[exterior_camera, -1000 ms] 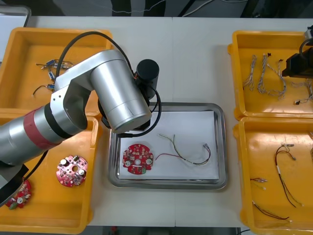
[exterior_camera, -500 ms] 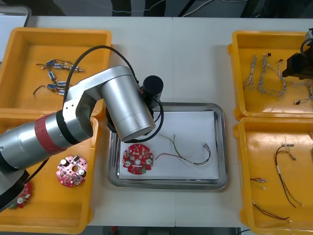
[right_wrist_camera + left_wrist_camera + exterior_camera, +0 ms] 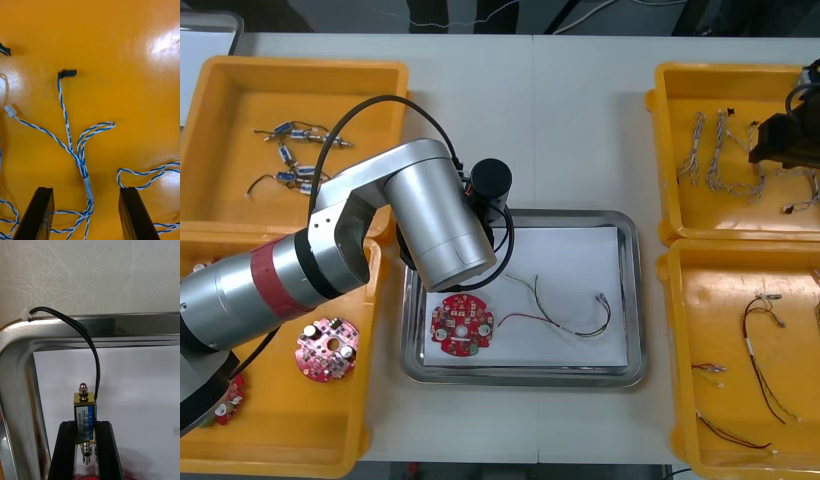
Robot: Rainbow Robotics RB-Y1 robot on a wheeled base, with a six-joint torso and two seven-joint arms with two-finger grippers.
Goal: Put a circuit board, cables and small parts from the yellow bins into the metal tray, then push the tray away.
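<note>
My left gripper [image 3: 85, 425] is clamped on a small metal part [image 3: 84, 405] with a black lead [image 3: 98, 371]. It holds the part just inside the upper left corner of the metal tray [image 3: 635, 300], at centre frame. A red circuit board [image 3: 461, 325] and a cable [image 3: 575, 332] lie in the tray. At upper right, my right gripper [image 3: 86, 191] hangs with fingers spread over blue and white cables [image 3: 80, 157] in a yellow bin [image 3: 740, 215].

You have a metal tray [image 3: 112, 320] with a brushed, shiny rim and a matt white inside. The small metal part [image 3: 85, 416] looks brassy, its tip polished (the label is glossy blue). The yellow bin [image 3: 123, 45] is smooth, glossy plastic.
</note>
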